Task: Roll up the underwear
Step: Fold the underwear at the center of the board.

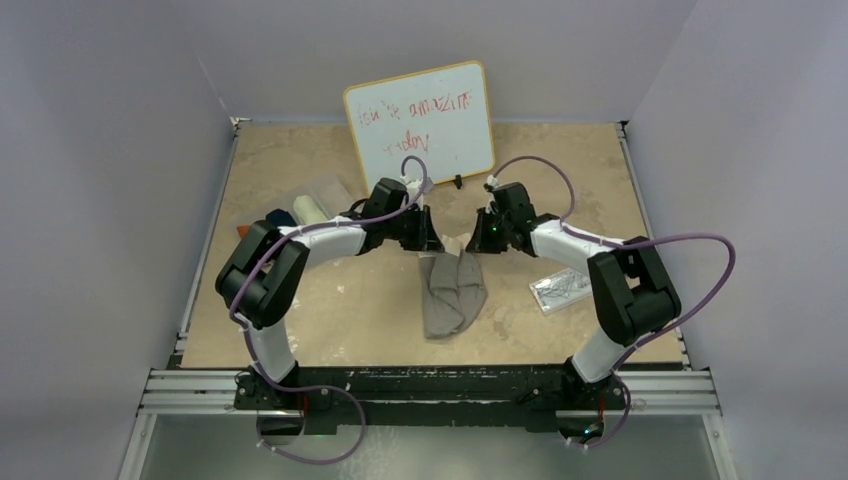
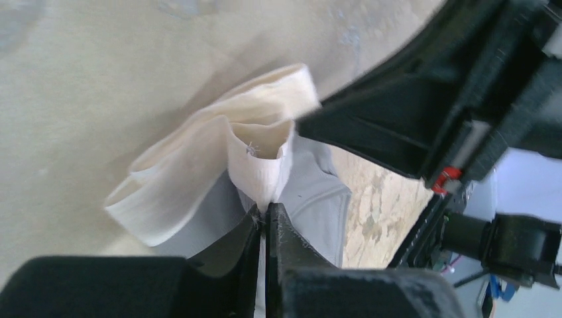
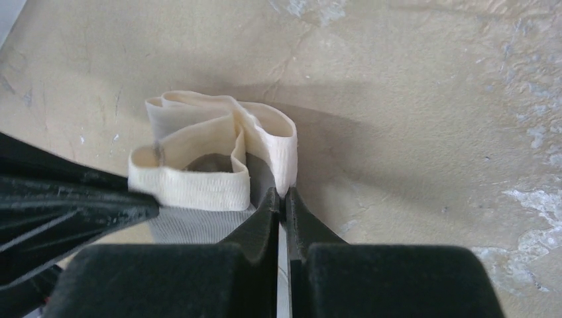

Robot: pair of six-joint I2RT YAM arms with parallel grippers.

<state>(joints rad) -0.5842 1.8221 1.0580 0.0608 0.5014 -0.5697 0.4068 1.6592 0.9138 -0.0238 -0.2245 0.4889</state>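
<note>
The grey underwear [image 1: 452,292] with a beige waistband [image 1: 456,243] lies lengthwise in the middle of the table, its waistband end lifted at the far side. My left gripper [image 1: 430,243] is shut on the waistband [image 2: 265,165] at a fold near its middle. My right gripper [image 1: 478,240] is shut on the waistband [image 3: 199,185] at its right end. The two grippers stand close together, facing each other. Grey cloth [image 2: 311,199] hangs below the band. The orange, navy [image 1: 277,217] and pale cream [image 1: 309,209] underwear lie as small rolls at the far left.
A whiteboard [image 1: 420,115] with red writing leans on the back wall. A white printed card [image 1: 562,289] lies right of the grey underwear, under the right arm. A clear bag [image 1: 325,190] sits by the rolls at the left.
</note>
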